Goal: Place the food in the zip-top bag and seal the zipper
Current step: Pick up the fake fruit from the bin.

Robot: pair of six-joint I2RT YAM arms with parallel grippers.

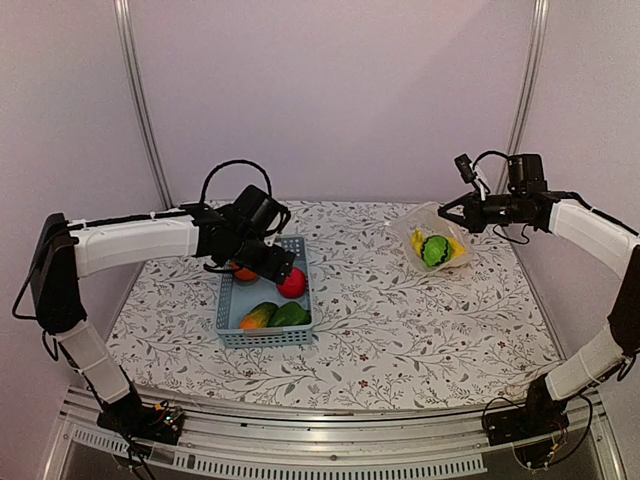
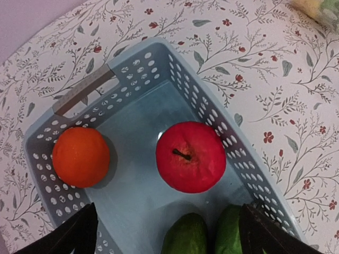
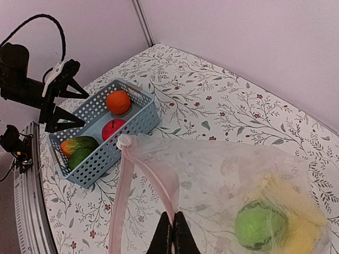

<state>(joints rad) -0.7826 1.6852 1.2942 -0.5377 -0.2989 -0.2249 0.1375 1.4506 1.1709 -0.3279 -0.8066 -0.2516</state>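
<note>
The clear zip-top bag (image 1: 432,240) lies at the back right with a green piece (image 3: 260,225) and yellow food (image 3: 299,233) inside. Its mouth gapes, the two sides of the pink zipper (image 3: 153,177) standing apart. My right gripper (image 3: 173,233) is shut on one side of that strip and holds it up. My left gripper (image 2: 169,233) hangs open above the light blue basket (image 1: 228,305), its fingers wide on either side. In the basket lie a red apple (image 2: 190,156), an orange (image 2: 80,156), a green piece (image 2: 185,235) and an orange-green piece (image 1: 258,316).
The basket's grey handle (image 2: 85,90) is on its far short wall. Flowered tablecloth (image 1: 380,320) covers the table between basket and bag. Pale walls with metal posts (image 1: 140,100) close the back and sides.
</note>
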